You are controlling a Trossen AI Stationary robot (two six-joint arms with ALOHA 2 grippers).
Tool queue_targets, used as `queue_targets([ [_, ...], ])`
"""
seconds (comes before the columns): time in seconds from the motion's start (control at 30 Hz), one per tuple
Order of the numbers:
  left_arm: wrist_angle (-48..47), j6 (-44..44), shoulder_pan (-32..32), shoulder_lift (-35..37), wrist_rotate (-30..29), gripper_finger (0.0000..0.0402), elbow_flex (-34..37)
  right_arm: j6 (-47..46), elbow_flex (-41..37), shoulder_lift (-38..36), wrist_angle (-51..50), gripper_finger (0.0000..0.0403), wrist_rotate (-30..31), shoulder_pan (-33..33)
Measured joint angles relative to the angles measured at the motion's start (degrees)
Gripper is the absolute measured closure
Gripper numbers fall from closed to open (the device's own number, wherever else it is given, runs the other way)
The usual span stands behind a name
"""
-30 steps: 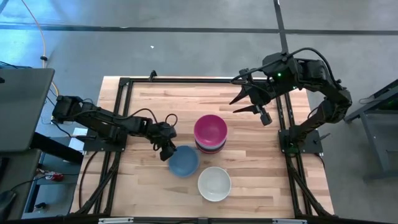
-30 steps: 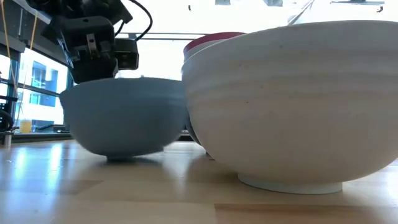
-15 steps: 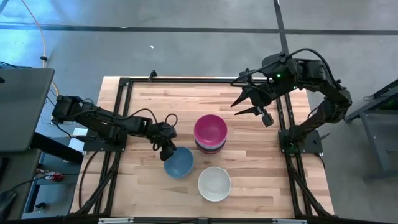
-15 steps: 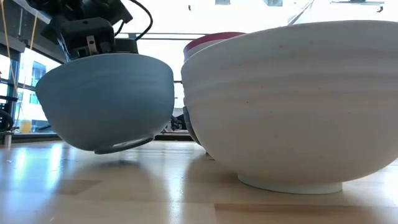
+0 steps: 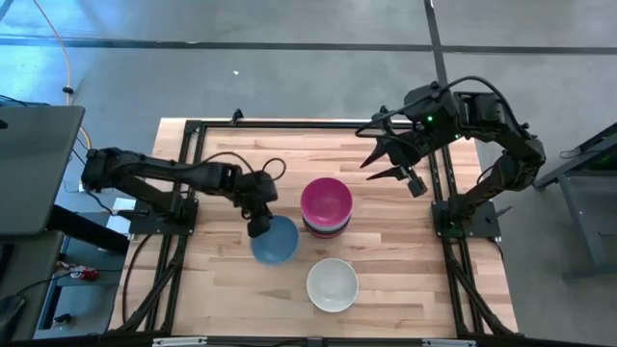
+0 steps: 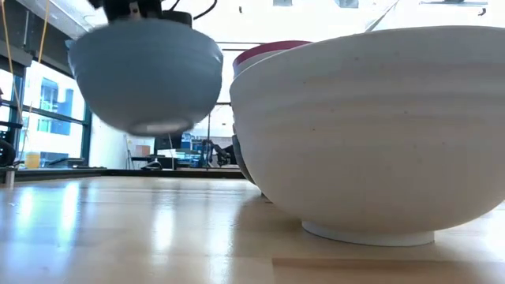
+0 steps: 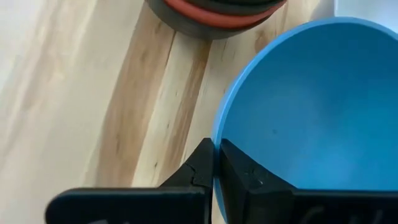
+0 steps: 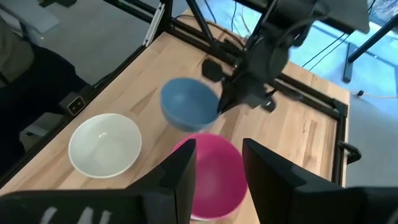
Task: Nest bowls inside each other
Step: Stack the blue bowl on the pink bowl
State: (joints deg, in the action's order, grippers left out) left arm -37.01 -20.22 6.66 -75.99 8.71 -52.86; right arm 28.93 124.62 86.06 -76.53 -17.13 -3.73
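The left gripper (image 5: 258, 226) is pinching the rim of a smooth, round blue bowl (image 5: 275, 240), its two dark fingers (image 7: 202, 168) pressed together on either side of the thin wall, and the bowl hangs clear of the pale, grainy wooden table (image 5: 222, 183), just left of the stack of bowls (image 5: 326, 208). That stack has a glossy pink bowl (image 5: 326, 200) on top; below it only slivers of darker rims show, so I cannot count them. A matte white bowl (image 5: 333, 284) with faint rings around its outside sits alone at the near edge, right of the blue one; from table height it is cut off and hides most of the stack. The right gripper (image 5: 378, 160) hangs over the far right corner, fingers spread, holding nothing.
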Motion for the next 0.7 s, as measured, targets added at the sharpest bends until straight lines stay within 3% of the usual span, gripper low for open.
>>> queue_targets([
  [0.33,-20.40,5.88,3.35,0.00,0.20,0.0401,-18.14,0.35,0.00,0.00,-1.68,0.0279,-0.01,-0.03],
  [0.7,-24.81,12.68,9.46,-4.28,-1.81,0.0401,-37.45,0.49,-0.04,-1.88,-1.71,0.0279,0.00,-0.02],
])
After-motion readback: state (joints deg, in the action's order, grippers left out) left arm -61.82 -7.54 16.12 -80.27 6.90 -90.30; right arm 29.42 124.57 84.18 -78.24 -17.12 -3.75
